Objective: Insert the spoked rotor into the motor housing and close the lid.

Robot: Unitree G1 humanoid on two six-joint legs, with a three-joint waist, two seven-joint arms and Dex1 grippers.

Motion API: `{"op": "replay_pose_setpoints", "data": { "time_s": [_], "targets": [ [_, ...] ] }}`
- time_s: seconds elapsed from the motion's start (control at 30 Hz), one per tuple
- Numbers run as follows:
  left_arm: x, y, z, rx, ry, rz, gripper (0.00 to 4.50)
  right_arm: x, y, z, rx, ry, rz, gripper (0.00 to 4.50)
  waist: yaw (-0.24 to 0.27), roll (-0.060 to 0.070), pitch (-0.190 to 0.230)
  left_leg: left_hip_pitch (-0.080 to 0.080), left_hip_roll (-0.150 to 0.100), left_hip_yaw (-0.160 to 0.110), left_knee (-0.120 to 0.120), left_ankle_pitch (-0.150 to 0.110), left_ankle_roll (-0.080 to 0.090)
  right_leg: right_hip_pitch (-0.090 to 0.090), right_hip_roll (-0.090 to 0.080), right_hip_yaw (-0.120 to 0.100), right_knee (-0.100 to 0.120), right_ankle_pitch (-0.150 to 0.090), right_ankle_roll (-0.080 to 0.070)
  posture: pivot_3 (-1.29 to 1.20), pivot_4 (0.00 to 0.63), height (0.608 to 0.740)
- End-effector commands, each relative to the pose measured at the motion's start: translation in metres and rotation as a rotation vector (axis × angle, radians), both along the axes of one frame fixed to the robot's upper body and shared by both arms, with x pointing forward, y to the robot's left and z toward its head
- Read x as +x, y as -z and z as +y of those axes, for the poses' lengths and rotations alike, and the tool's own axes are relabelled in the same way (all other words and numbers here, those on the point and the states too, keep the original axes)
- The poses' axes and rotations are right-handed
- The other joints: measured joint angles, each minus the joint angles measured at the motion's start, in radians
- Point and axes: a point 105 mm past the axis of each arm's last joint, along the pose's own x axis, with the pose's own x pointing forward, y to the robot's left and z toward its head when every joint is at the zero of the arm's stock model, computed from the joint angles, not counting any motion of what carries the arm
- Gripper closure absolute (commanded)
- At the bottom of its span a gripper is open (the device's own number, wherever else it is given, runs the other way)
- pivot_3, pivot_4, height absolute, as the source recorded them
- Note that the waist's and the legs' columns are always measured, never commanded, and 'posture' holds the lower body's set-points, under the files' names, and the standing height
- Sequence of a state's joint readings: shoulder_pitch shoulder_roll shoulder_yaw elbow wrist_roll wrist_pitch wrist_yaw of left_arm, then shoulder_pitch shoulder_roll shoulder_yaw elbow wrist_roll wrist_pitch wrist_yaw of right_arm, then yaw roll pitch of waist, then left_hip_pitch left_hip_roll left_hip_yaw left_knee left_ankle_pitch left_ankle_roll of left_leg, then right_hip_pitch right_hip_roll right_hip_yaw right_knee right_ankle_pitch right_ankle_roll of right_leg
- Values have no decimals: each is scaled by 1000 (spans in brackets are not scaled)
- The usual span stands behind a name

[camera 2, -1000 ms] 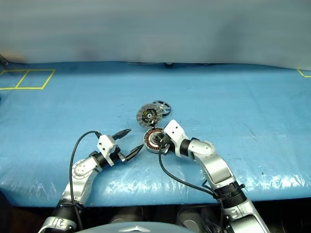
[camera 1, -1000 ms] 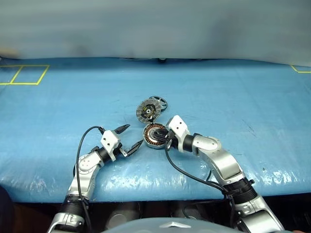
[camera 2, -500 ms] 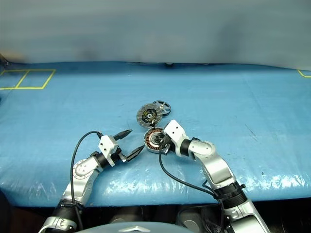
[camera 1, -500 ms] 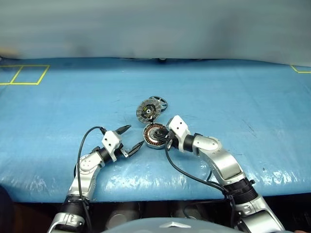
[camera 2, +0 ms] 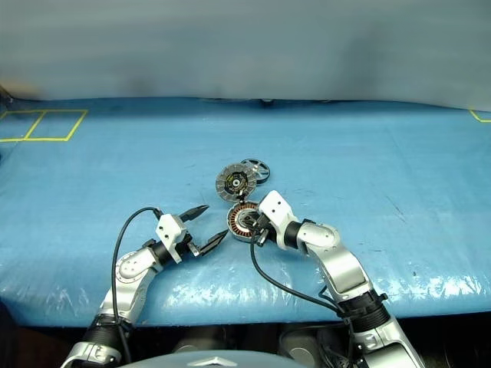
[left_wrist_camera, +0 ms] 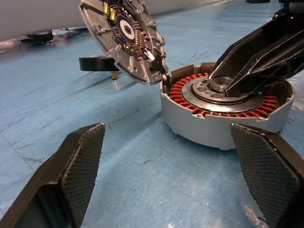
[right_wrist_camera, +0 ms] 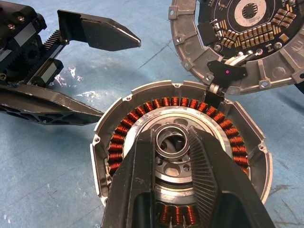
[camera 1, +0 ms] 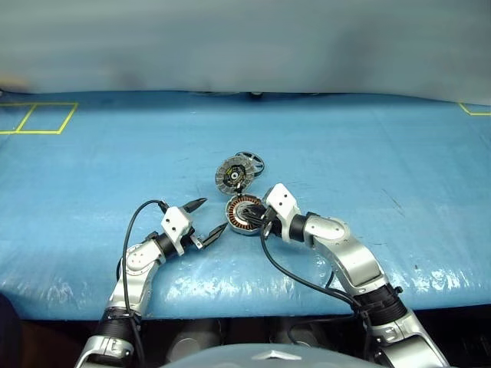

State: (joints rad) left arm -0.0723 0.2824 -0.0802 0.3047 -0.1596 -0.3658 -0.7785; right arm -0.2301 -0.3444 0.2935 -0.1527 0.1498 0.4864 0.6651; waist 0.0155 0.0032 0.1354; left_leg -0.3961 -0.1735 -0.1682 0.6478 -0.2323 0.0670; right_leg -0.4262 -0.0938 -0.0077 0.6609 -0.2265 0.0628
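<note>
The motor housing [camera 1: 239, 218], a grey cup with copper windings, lies on the blue table. Its lid [camera 1: 234, 175] stands tilted open at the far rim, ribbed face with dark centre showing [right_wrist_camera: 237, 42]. The spoked rotor [camera 1: 253, 162] lies just behind the lid, its dark rim [left_wrist_camera: 97, 63] partly hidden by it. My right gripper [right_wrist_camera: 171, 137] reaches into the housing from the right, its two fingers shut on the silver central hub. My left gripper [camera 1: 212, 213] hovers just left of the housing [left_wrist_camera: 209, 135], level, open wide and empty.
Blue sheeting covers the table [camera 1: 368, 153]. Yellow tape squares [camera 1: 38, 117] mark the far left and a yellow corner [camera 1: 476, 110] the far right. The table's front edge [camera 1: 245, 307] runs just below both arms. A black cable [camera 1: 134, 218] loops over my left arm.
</note>
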Motion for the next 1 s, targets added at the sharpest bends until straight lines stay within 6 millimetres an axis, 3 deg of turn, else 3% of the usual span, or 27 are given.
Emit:
{"op": "replay_pose_setpoints", "data": {
  "time_s": [0.03, 0.77, 0.9, 1.0],
  "targets": [
    [2, -8, 0, -1, -1, -43, 0, 5, -5, -3, 11, 31, -19, 3846, 0, 0, 0, 0, 0, 0, 0, 0, 0, 0, 0, 0, 0, 0, 0, 0, 150, 740],
    [2, -8, 0, 1, -4, -41, 0, 3, -5, -1, 2, 14, -21, 3846, 0, 0, 0, 0, 0, 0, 0, 0, 0, 0, 0, 0, 0, 0, 0, 0, 150, 740],
    [1, -7, 0, 1, -4, -41, 0, 3, -7, -1, 8, 18, -31, 2538, 1, 0, 0, 0, 0, 0, 0, 0, 0, 0, 0, 0, 0, 0, 0, 0, 150, 740],
    [1, -7, -1, 1, -3, -40, 0, 3, -7, 0, 8, 14, -34, 2538, 1, 0, 0, 0, 0, 0, 0, 0, 0, 0, 0, 0, 0, 0, 0, 0, 150, 740]
  ]
}}
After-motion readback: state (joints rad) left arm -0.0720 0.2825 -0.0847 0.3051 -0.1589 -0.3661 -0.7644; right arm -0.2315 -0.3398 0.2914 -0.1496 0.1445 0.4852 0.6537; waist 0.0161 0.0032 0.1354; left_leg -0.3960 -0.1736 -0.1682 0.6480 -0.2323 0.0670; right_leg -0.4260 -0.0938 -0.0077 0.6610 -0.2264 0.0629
